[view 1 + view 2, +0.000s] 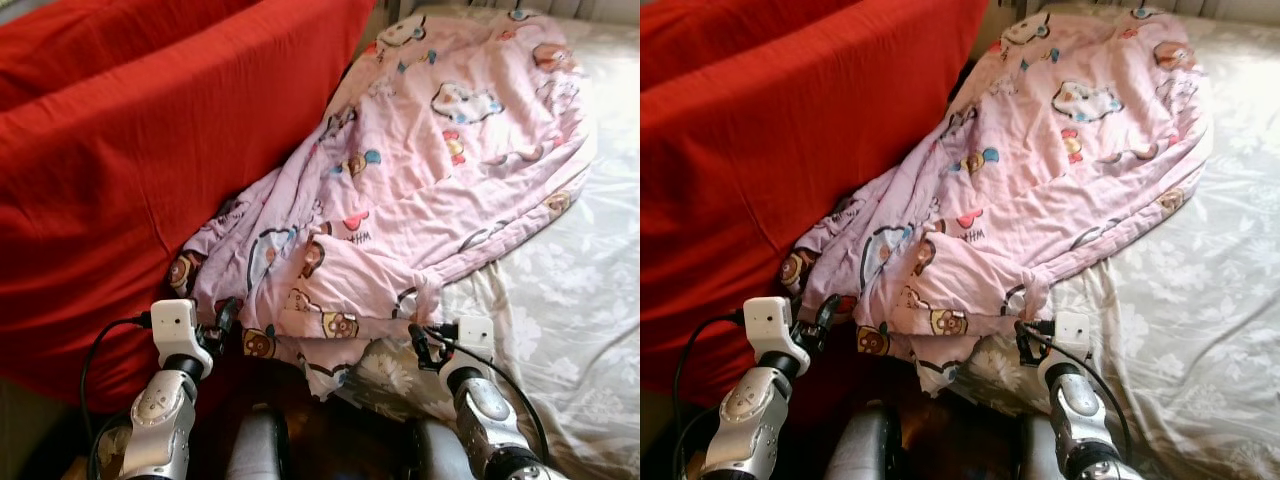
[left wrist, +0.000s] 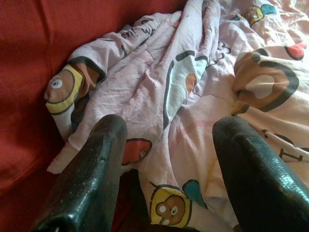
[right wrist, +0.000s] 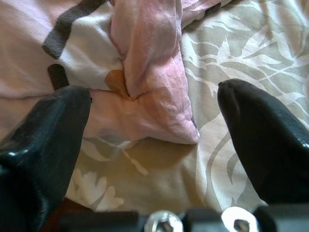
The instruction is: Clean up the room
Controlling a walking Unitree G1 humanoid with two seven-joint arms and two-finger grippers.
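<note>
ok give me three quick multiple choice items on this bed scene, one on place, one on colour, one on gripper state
1. Where does the pink quilt lie?
A. on the floor
B. on the bed, its near edge at the foot
C. folded on a chair

2. What colour is the cover on the robot's left?
A. red
B. blue
C. green

3. How are the left gripper and right gripper?
A. both shut on the quilt
B. one open, one shut
C. both open

Answers:
1 B, the quilt spreads over the floral sheet with its edge hanging near the grippers.
2 A, the big draped cloth is plain red.
3 C, each wrist view shows the fingers apart with quilt between them, not clamped.
</note>
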